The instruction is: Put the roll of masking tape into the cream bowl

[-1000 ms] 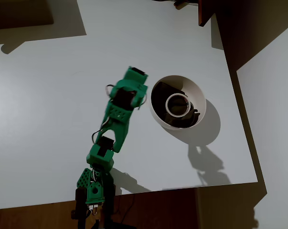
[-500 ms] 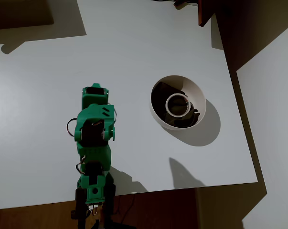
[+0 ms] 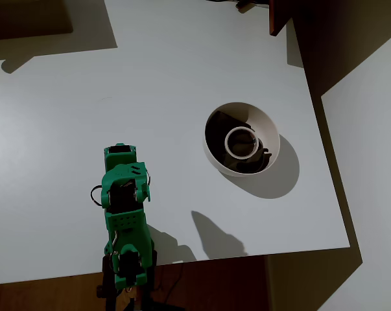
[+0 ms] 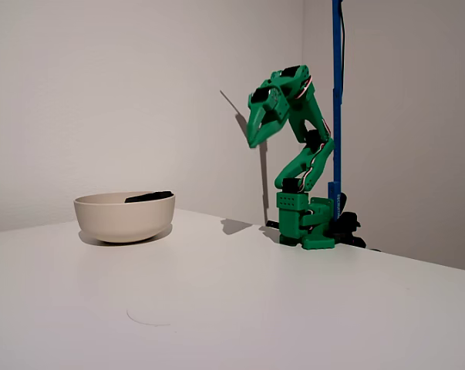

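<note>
The tape roll (image 3: 240, 142) is lying flat inside the bowl (image 3: 270, 131), ring side up on the dark interior, so the placing itself looks done and the step in hand appears to be parking the arm. The hand (image 4: 253, 139) is hanging high above the tabletop (image 3: 65, 110), folded in over the arm's own base, with the bowl well apart from it; in the fixed view the bowl (image 4: 124, 218) is sitting off to the hand's left and far below it. The hand is carrying nothing, and its fingers seem drawn close together at the tip, though the angle is leaving that uncertain. To finish well, the arm should be settling gently toward its rest pose, keeping the hand tucked over the base and away from the blue pole (image 4: 336, 100) standing just behind it, with no swing toward the bowl that could jostle the tape roll out.
</note>
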### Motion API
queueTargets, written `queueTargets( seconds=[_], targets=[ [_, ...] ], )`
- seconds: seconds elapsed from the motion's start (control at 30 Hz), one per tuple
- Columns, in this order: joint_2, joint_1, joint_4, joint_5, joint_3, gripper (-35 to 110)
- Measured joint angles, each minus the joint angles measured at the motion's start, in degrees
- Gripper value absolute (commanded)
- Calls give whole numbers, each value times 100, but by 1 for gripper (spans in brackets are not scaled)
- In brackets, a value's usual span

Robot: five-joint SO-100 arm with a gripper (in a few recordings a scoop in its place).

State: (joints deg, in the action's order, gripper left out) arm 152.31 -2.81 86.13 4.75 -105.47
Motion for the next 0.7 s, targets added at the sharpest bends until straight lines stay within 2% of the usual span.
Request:
queueTargets(
  seconds=[0.33, 0.7],
  targets=[
    [1389, 70, -1125, -149, -2681, -8],
    [2927, -185, -1494, -272, -4869, -8]
  ],
)
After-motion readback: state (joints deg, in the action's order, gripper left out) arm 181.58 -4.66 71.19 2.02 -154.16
